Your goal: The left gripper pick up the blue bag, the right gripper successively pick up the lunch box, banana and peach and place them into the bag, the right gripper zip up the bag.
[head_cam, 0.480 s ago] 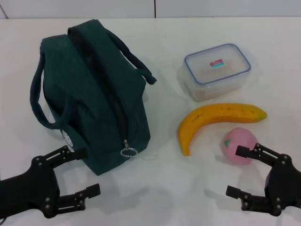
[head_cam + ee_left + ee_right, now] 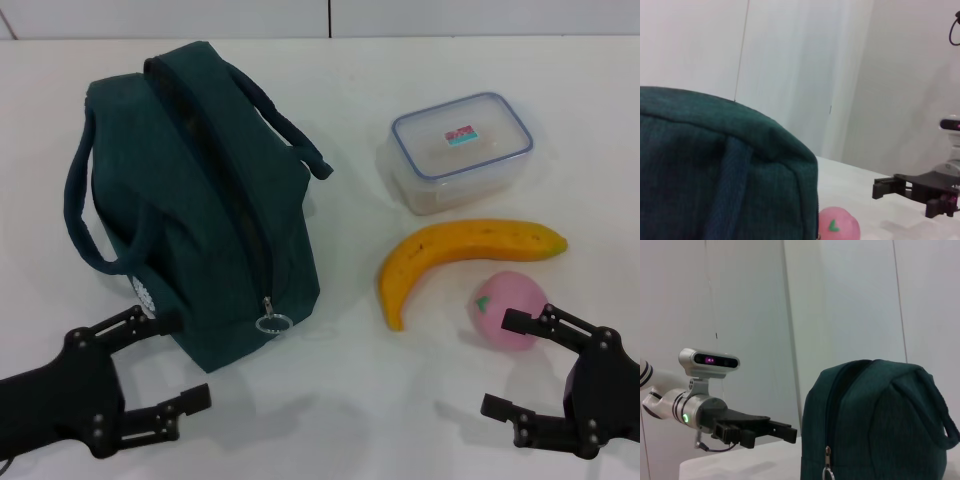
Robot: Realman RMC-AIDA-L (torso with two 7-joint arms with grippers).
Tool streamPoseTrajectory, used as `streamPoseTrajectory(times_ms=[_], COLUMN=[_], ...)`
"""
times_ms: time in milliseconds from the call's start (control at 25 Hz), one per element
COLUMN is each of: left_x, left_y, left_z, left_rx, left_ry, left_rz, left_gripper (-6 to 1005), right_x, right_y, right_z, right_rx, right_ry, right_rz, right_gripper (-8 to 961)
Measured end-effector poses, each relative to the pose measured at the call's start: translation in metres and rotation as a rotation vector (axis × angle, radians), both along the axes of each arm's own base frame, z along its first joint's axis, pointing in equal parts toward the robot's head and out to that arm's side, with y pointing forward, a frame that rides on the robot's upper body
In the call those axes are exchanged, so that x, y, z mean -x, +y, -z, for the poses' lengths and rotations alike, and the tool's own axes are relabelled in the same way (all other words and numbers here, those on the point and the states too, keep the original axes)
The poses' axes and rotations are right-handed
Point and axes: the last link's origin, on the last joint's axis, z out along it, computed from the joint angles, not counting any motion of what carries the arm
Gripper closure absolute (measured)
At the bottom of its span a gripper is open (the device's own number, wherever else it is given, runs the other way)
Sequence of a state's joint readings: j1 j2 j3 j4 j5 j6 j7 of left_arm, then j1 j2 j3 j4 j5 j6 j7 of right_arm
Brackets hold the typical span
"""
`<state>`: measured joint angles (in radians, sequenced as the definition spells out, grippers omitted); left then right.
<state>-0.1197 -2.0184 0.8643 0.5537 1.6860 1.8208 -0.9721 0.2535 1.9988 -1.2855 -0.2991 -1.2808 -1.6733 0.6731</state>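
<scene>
Evidently nothing has been lifted yet: the blue bag [image 2: 195, 195] stands unzipped on the white table [image 2: 350, 400], its ring pull [image 2: 271, 323] hanging at the near end and its two loop handles [image 2: 100, 215] flopped to either side. The left gripper [image 2: 165, 368] sits low at the near left corner, fingers spread wide and empty, the upper fingertip just beside the bag's lower corner near the white logo. The right gripper [image 2: 512, 363] waits at the near right, likewise spread and holding nothing, with its upper finger close against the peach [image 2: 510, 308]. The banana [image 2: 455, 255] lies between the peach and the lunch box [image 2: 460, 150], which sits farthest back, all three well apart from the bag. The step in hand looks to be the left arm's pick of the bag. To do it well, the gripper should aim for fabric it can actually pinch, a handle loop or the top seam beside the zip, rather than the broad flat side, which will only slide away. The bag is soft and will sag, so a grip near the top centre would keep it upright and leave the zip clear. The zip appears open, so the mouth need only be spread before anything can go in.
</scene>
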Motion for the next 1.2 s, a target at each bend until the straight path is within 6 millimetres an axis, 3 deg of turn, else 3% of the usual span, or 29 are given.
streamPoseTrajectory(times_ms=[120,280,520,560,720,960,1200], left_x=[0.003,0.009,0.011,0.006,-0.015,-0.049,-0.068], left_y=[0.001,0.01,0.024,0.032,0.055,0.108,0.137], left_z=[-0.007,-0.033,-0.072,-0.087,-0.108,-0.124,-0.132], left_rx=[0.006,0.073,0.105,0.099,0.172,0.368,0.423], left_ry=[-0.034,-0.117,-0.139,-0.154,-0.159,-0.121,-0.062], left_rz=[-0.069,-0.262,-0.39,-0.419,-0.507,-0.757,-0.828], left_gripper=[120,119,119,119,121,130,148], right_x=[0.0,0.001,0.002,0.002,0.005,0.006,0.006], right_y=[0.0,0.0,0.002,0.002,0.005,0.007,0.007], right_z=[0.0,0.0,0.0,0.0,0.002,0.002,0.002], right_rx=[0.001,0.004,0.009,0.008,0.017,0.024,0.024], right_ry=[0.002,0.007,0.01,0.009,0.016,0.021,0.022], right_rz=[0.0,0.002,0.004,0.005,0.006,0.011,0.012], right_gripper=[69,69,70,70,70,71,72])
